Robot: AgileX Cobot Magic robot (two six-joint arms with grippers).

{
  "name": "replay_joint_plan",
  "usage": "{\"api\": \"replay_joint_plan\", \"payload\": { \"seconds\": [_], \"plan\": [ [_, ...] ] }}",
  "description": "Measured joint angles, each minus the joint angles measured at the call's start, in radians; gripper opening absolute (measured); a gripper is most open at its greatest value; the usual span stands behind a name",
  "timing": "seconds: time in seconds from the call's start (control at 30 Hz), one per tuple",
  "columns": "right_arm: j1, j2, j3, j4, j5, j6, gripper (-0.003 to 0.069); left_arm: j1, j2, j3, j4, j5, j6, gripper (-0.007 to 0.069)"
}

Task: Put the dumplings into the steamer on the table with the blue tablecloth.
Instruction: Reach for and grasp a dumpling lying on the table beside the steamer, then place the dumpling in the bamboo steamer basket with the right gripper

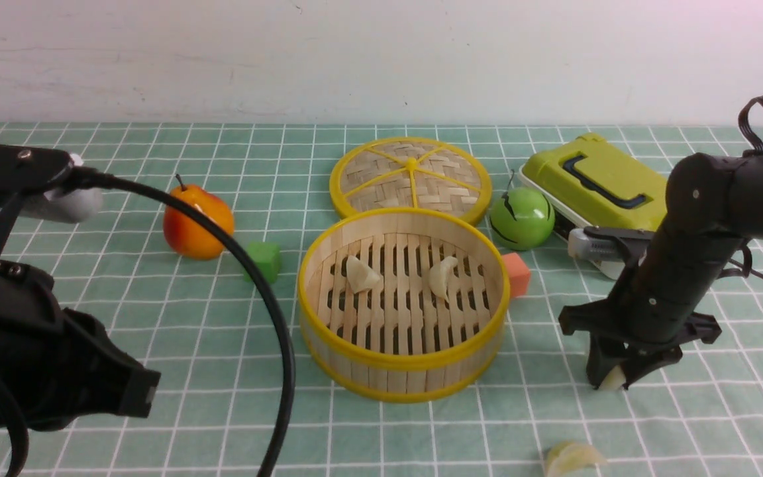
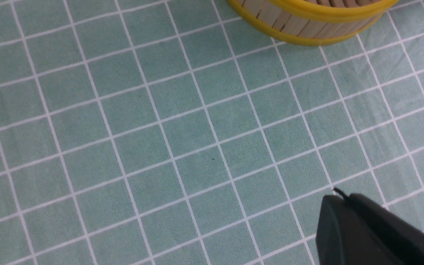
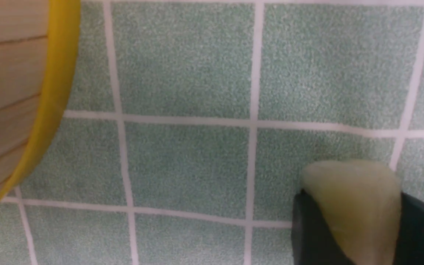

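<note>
The steamer (image 1: 401, 361) stands mid-table on the teal grid tablecloth (image 1: 222, 331), and two dumplings (image 1: 361, 273) (image 1: 442, 277) lie on its slatted floor, apart from each other and clear of the wall. To the steamer's right, low over the cloth, the right gripper (image 1: 612, 383) has its jaws closed on a third dumpling (image 3: 352, 191), whose pale tip pokes out past the black fingers; in the right wrist view the steamer's yellow bottom rim shows near, with bare cloth between it and the pinched dumpling. A fourth dumpling (image 1: 570, 457) lies on the cloth nearer the robot than the steamer and to its right – right at the front view's lower edge. The left gripper (image 2: 348, 221) is closed on nothing, hanging over open cloth to the steamer's left. Behind the steamer the woven lid (image 1: 411, 175) lies flat, its rim just beside the steamer's far rim. An orange cube (image 1: 517, 273) sits just beside the steamer's right wall; a green cube (image 1: 263, 260) sits near its left wall, a pear (image 1: 197, 222) beyond that – the near side stays open
</note>
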Motion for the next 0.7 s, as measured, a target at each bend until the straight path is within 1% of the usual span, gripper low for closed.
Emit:
{"api": "replay_joint_plan", "payload": {
  "seconds": [0.23,0.37,0.4,0.43,0.47,0.53,0.57,0.6,0.63,0.7],
  "plan": [
    [0.005,-0.002,-0.011,-0.043,0.017,0.000,0.0246,0.000,0.000,0.000,0.012,0.002,0.000,-0.0014],
    [0.030,-0.064,-0.065,-0.088,0.062,-0.027,0.0246,0.000,-0.032,0.007,0.012,0.035,-0.001,-0.0014],
    [0.062,-0.106,-0.115,-0.089,0.077,-0.057,0.0246,0.000,-0.060,0.019,0.012,0.046,-0.002,-0.0014],
    [0.067,-0.111,-0.122,-0.089,0.077,-0.057,0.0246,0.000,-0.064,0.020,0.012,0.046,-0.003,-0.0014],
    [0.110,-0.138,-0.180,-0.085,0.090,-0.080,0.0246,0.000,-0.097,0.032,0.012,0.050,-0.010,-0.0014],
    [0.166,-0.147,-0.251,-0.079,0.098,-0.092,0.0246,0.000,-0.140,0.056,0.012,0.052,-0.021,-0.0014],
    [0.200,-0.144,-0.294,-0.074,0.103,-0.092,0.0246,0.000,-0.167,0.072,0.012,0.052,-0.024,-0.0014],
    [0.214,-0.139,-0.309,-0.072,0.106,-0.092,0.0246,0.000,-0.178,0.078,0.012,0.054,-0.025,-0.0014],
    [0.258,-0.115,-0.362,-0.065,0.112,-0.098,0.0246,0.000,-0.221,0.099,0.012,0.056,-0.029,-0.0014],
    [0.306,-0.059,-0.427,-0.061,0.113,-0.098,0.0246,0.000,-0.268,0.127,0.012,0.059,-0.032,-0.0014]
  ]
}}
